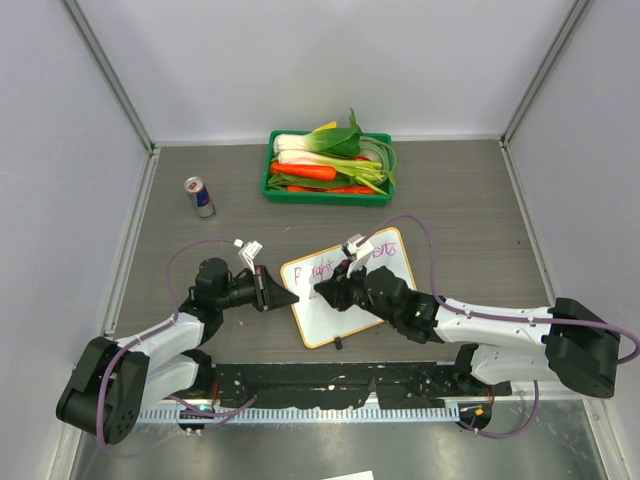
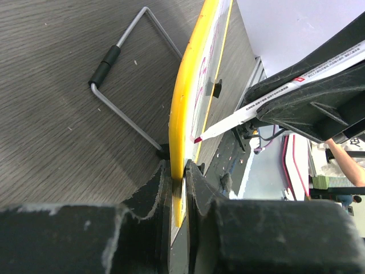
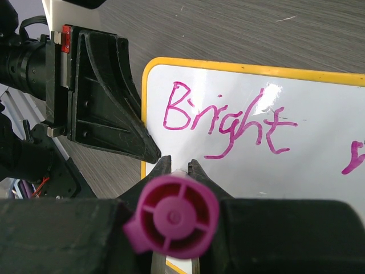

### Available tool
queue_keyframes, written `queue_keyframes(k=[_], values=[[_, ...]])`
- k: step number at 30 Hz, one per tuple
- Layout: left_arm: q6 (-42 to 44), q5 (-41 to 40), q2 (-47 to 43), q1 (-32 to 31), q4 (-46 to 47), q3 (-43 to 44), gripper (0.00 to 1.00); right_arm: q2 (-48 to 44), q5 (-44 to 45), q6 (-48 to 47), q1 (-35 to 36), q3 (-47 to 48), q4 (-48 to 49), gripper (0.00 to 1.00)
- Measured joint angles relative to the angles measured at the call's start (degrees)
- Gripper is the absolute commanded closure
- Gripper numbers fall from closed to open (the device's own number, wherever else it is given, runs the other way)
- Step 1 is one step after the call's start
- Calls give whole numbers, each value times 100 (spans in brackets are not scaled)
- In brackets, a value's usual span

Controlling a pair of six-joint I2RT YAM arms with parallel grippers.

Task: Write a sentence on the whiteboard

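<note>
Two arms meet at the whiteboard (image 1: 335,315) in the top external view. It rests askew on the grey table (image 1: 460,200) just ahead of the bases, with the left gripper (image 1: 288,297) at its left edge and the right gripper (image 1: 322,292) over its left half. Bits of the magenta sentence (image 1: 385,250) show along the far side; the right arm hides the rest. At the back sits a green tray (image 1: 330,199) filled with leafy greens (image 1: 340,143) on white stalks and an orange carrot (image 1: 308,172). A drinks can (image 1: 200,197) stands upright to the tray's left, apart from it. From the left wrist the whiteboard (image 2: 181,114) is seen edge-on, its rim yellow and its face tilted up off the table, and the left fingers (image 2: 151,194) are narrowed onto that rim, pinching it. This view shows a bent wire stand (image 2: 122,51) spread out behind the board, a black clip (image 2: 217,88), and the marker (image 2: 239,117), its magenta tip close to the white face; whether it touches I cannot tell. From the right wrist, the right gripper's fingers (image 3: 161,167) are clamped tight on the marker, whose round magenta end fills the foreground. Only here is the sentence (image 3: 228,120) legible: "Bright", plus a stray stroke at the right border.
</note>
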Motion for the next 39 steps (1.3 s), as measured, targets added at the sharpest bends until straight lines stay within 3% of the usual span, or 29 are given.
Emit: queue_keyframes(k=[39], values=[[0,-2,-2,0,-2,0,100,-192,291,92,72,-35,-407,99]])
